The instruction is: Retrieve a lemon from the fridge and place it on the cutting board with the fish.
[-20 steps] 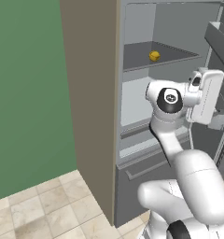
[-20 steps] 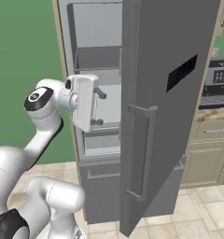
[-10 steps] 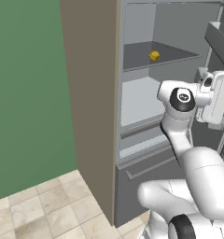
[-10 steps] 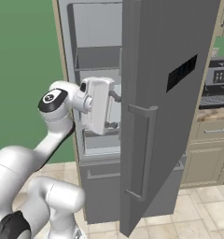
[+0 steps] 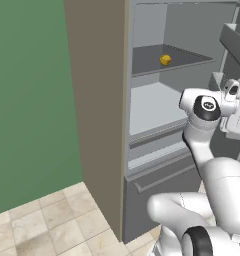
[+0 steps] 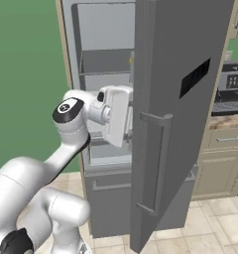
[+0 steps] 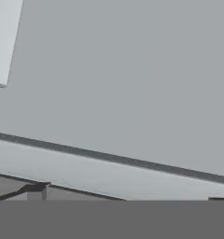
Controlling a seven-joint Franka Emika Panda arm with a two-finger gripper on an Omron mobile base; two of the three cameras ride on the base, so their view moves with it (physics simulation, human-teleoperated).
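1. A green wall and beige tiled floor frame the grey fridge (image 5: 99, 100), whose door (image 6: 175, 114) stands open.
2. The lemon (image 5: 165, 59) sits on an upper shelf (image 5: 182, 57) inside, near its front edge.
3. The white arm bends at the elbow, its forearm slanting upward, the hand (image 6: 117, 115) at the inner side of the open door, pushing it wider, well apart from the lemon.
4. The jaws are spread wide, grasping nothing; the hand view faces the grey inner side of the fridge door.
5. A coffee machine (image 6: 231, 88) stands on the tabletop beside the fridge.
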